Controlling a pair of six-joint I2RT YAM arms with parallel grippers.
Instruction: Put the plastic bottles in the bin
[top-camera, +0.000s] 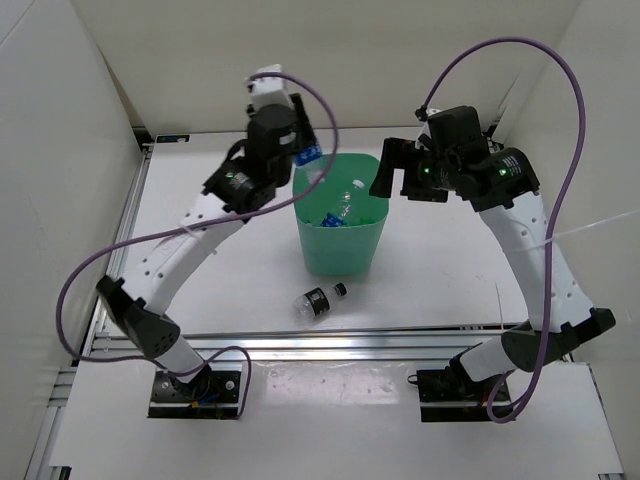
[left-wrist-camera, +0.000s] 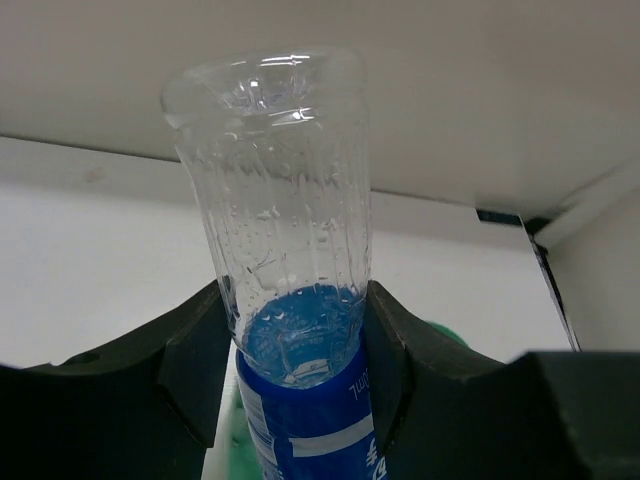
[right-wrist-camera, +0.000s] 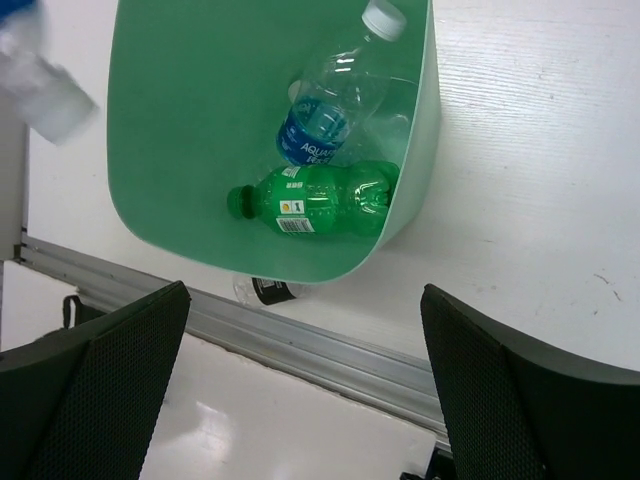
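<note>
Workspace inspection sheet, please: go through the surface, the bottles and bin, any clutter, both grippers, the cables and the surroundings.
Surface: white table, with a small dark mark to the right of the bin.
Job's things: green bin stands upright mid-table. A blue-labelled bottle and a green bottle lie inside it. A short dark-labelled bottle lies on the table in front of it. A second blue-labelled bottle is held at the bin's far left corner.
Clutter: nothing seen.
Grippers: left gripper shut on the second blue-labelled bottle; right gripper open and empty, to the right of the bin.
Cables: purple cables loop off each arm.
Surroundings: white walls on three sides; metal rail along the near table edge.
</note>
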